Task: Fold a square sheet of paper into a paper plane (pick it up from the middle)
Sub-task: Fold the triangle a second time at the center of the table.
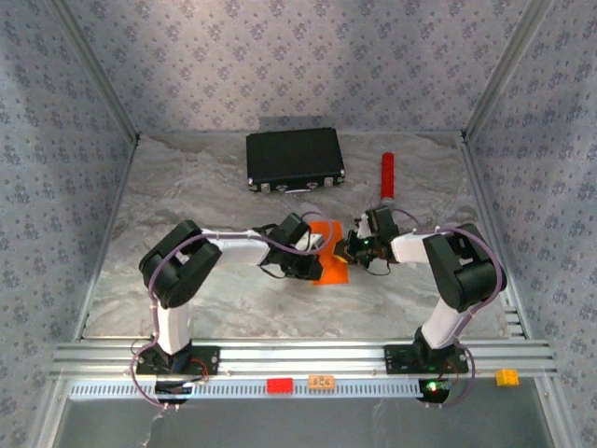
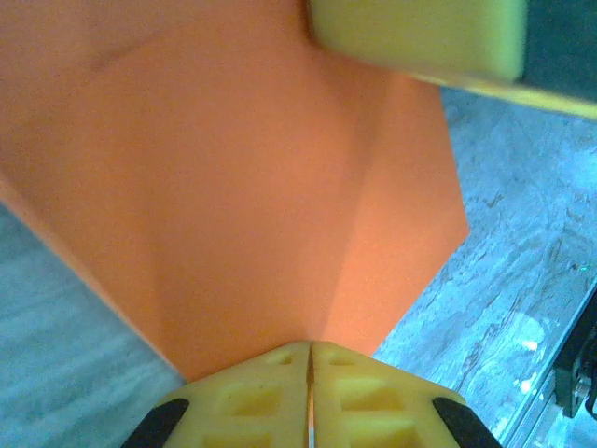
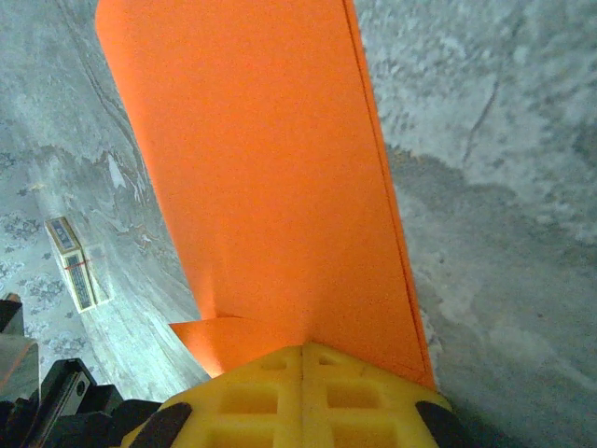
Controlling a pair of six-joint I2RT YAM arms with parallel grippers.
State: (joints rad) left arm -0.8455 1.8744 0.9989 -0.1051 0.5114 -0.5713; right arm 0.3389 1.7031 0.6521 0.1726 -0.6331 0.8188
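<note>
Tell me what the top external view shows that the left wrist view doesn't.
The overhead view adds the layout: the left arm and right arm meeting mid-table, the black case and red cylinder toward the far wall, and small coloured bricks at the near edge. The left wrist view adds close detail: the left gripper shut on the orange paper, a slanting crease, and another yellow pad at the top. Both share the orange paper and the marbled table.
</note>
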